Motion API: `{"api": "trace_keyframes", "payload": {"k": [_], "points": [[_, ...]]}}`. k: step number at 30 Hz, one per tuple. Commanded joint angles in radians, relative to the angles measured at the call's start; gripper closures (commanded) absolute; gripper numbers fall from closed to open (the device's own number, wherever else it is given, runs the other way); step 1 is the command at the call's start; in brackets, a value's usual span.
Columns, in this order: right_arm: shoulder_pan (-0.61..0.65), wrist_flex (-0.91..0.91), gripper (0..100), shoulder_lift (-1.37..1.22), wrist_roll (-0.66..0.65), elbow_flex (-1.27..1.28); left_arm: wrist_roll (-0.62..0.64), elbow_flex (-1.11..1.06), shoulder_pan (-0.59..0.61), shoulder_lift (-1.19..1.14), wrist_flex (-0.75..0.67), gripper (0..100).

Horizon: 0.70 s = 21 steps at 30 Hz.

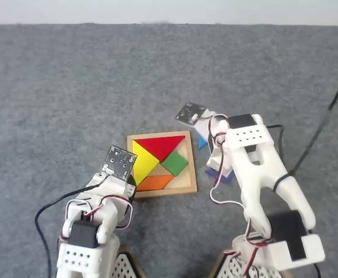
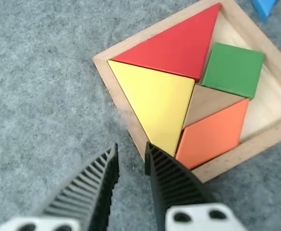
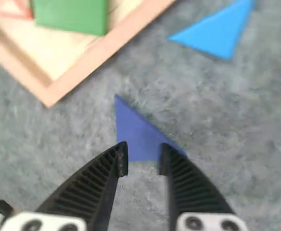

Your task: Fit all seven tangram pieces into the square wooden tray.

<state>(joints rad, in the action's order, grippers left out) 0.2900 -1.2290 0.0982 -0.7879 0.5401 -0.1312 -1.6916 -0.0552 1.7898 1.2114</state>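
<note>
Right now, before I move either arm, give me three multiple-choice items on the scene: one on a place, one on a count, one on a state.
1. Relative to the wooden tray, where is the dark blue triangle?
A) inside it
B) on the carpet beside it, at the right gripper
C) leaning on its rim

2. How many pieces lie outside the tray?
A) none
B) two
C) four

3. The left gripper is:
A) empty, fingers slightly apart
B) shut on a piece
C) pressed flat into the tray

Answers:
1 B, it lies flat on the carpet.
2 B, the dark blue triangle and the light blue triangle.
3 A, bare carpet shows between its fingers.
</note>
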Motion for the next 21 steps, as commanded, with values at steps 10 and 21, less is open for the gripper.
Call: {"api": "trace_keyframes", "payload": {"k": [10, 21], "points": [[-0.015, 0.093, 73.7, -0.018, 0.064, -0.089, 0.012, 0.007, -0.002, -0.002, 0.005, 91], [0.044, 0.085, 82.5, -0.177, 0.858, -0.33, 0.012, 0.007, -0.002, -0.002, 0.005, 91]]}}
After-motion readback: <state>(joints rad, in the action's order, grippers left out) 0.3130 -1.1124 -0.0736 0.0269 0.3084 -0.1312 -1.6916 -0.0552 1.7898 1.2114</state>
